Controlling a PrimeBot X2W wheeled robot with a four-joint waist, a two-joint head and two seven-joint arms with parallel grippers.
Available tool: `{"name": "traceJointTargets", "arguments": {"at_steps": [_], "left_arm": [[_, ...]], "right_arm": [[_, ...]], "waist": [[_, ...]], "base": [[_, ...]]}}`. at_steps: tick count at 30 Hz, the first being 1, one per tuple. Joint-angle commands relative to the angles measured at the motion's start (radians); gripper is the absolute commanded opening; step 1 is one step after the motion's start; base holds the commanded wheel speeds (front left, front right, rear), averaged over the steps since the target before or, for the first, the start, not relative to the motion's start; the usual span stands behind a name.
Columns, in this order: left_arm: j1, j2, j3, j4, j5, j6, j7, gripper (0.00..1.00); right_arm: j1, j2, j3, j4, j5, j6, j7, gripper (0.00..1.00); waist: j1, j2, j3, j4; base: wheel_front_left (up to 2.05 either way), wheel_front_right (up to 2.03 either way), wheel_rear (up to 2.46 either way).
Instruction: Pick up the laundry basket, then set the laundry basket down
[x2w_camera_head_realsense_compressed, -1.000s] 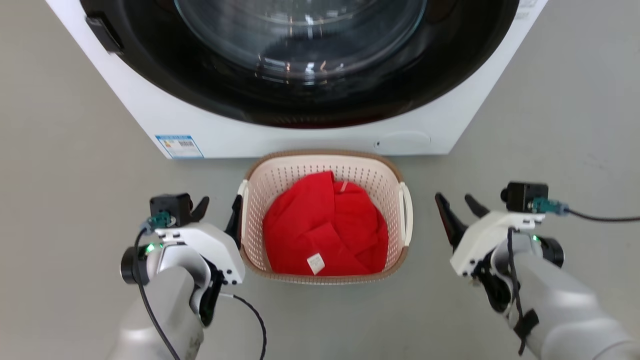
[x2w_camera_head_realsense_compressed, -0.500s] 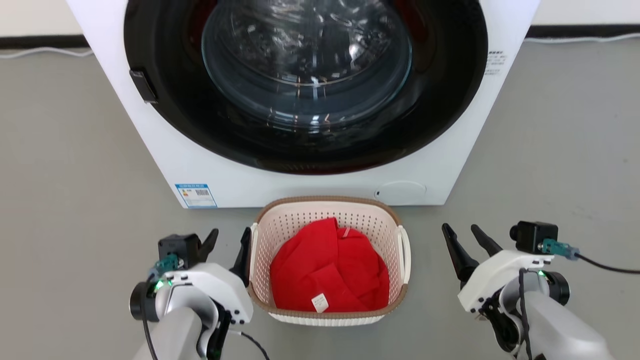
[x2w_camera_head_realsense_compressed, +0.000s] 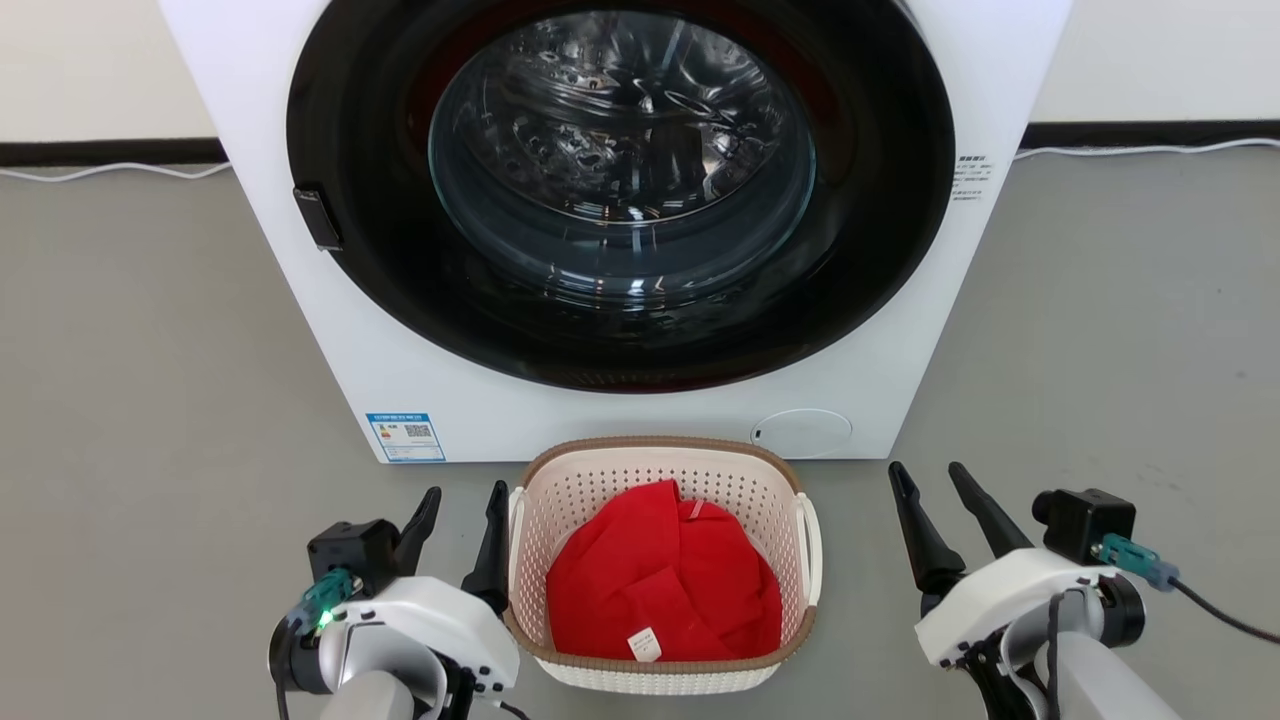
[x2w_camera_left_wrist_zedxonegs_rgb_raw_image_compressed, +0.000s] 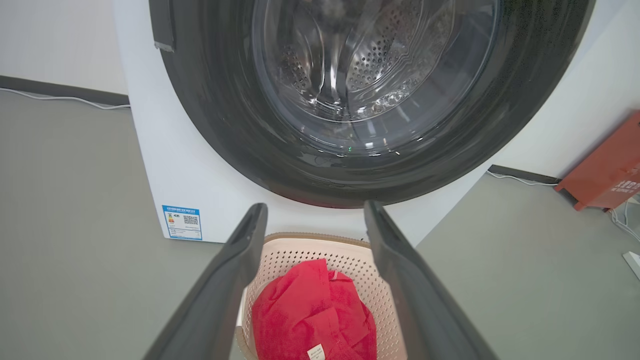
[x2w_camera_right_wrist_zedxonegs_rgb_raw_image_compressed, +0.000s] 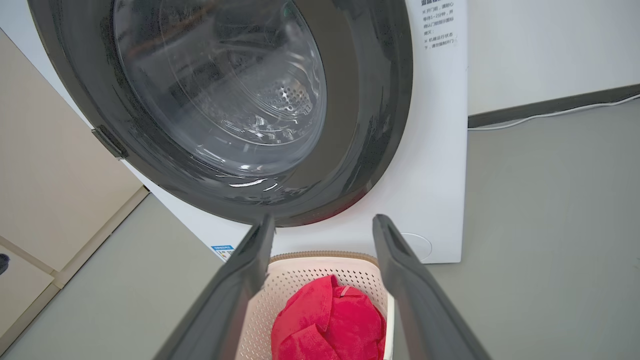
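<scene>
The head view looks forward and down from above at the white front-loading washing machine (x2w_camera_head_realsense_compressed: 620, 200) and the small cream perforated plastic basket with brown rim (x2w_camera_head_realsense_compressed: 660, 470) on the grey floor (x2w_camera_head_realsense_compressed: 120, 400). Each wrist view sits lower and closer, looking out between the fingers of the left pincer (x2w_camera_left_wrist_zedxonegs_rgb_raw_image_compressed: 315, 206) or right pincer (x2w_camera_right_wrist_zedxonegs_rgb_raw_image_compressed: 324, 220) at the same machine and basket.

Before me stands a white front-loading washing machine (x2w_camera_head_realsense_compressed: 300, 300) with a dark-rimmed round glass door (x2w_camera_head_realsense_compressed: 620, 170) and a blue label (x2w_camera_head_realsense_compressed: 405, 437) at its lower left corner. Just in front of it lies a crumpled red garment (x2w_camera_head_realsense_compressed: 660, 590) with a white tag (x2w_camera_head_realsense_compressed: 644, 644). A white cable (x2w_camera_head_realsense_compressed: 110, 170) runs along the wall on the grey floor (x2w_camera_head_realsense_compressed: 130, 400).
</scene>
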Motion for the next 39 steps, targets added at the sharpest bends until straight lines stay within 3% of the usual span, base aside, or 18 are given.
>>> {"name": "traceJointTargets", "arguments": {"at_steps": [1, 13, 39], "left_arm": [[0.005, 0.009, 0.041, -0.054, 0.024, 0.013, -0.006, 1.00], [0.090, -0.003, 0.077, -0.213, 0.076, 0.022, -0.006, 1.00], [0.129, -0.008, 0.092, -0.262, 0.112, 0.035, -0.006, 1.00]], "right_arm": [[0.023, 0.009, -0.018, -0.058, -0.037, 0.007, -0.014, 1.00], [0.139, 0.038, -0.164, -0.220, -0.221, 0.007, -0.014, 1.00], [0.195, 0.075, -0.252, -0.284, -0.292, 0.007, -0.011, 1.00]], "waist": [[0.0000, 0.0000, -0.008, -0.002], [0.0000, 0.0000, -0.032, 0.002], [0.0000, 0.0000, -0.033, -0.007]], "base": [[0.00, 0.00, 0.00], [0.00, 0.00, 0.00], [0.00, 0.00, 0.00]]}}
